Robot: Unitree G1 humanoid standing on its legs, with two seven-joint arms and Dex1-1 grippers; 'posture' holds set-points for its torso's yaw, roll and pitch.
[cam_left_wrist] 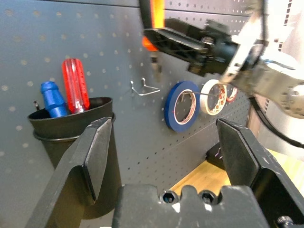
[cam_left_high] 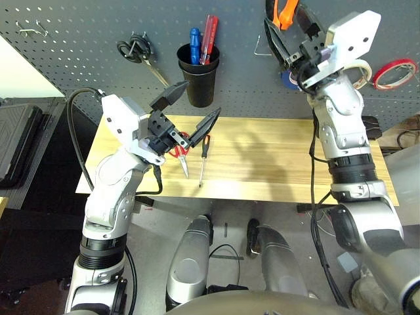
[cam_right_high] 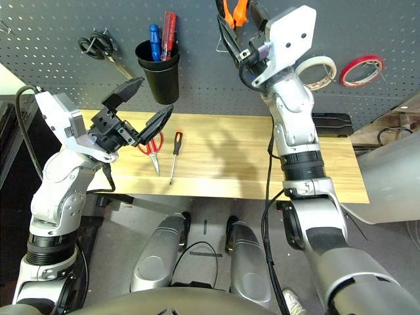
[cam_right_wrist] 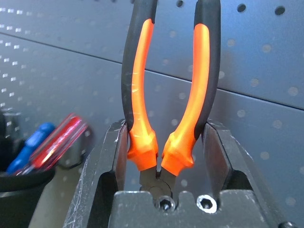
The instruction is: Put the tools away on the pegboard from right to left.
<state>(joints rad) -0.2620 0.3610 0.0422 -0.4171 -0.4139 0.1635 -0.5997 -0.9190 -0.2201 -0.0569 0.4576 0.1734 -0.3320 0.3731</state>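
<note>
Dark grey pegboard [cam_left_high: 79,39] backs the wooden tabletop [cam_left_high: 275,164]. At one o'clock the right end effector [cam_left_high: 289,39] is clamped on the orange-and-black-handled pliers [cam_right_wrist: 164,95], raised against the board beside a bare metal hook [cam_left_wrist: 145,88]: hanging them looks like the step in hand, and needs the handles eased over that hook. The left end effector [cam_left_high: 193,105] hovers spread wide above the red-handled scissors [cam_left_high: 180,151] and slim screwdriver [cam_left_high: 203,154].

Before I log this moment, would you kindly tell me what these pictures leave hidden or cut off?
- Orange-and-black-handled pliers: handle ends cut by the top edge in the right wrist view; head buried between the right pincer's fingers.
- Red-handled scissors: handles largely behind the left pincer in the head views.
- Blue tape roll: hidden behind the right arm in the right eye view, partly so in the left eye view.
- Whether the pliers already touch the metal hook: cannot be judged.
</note>
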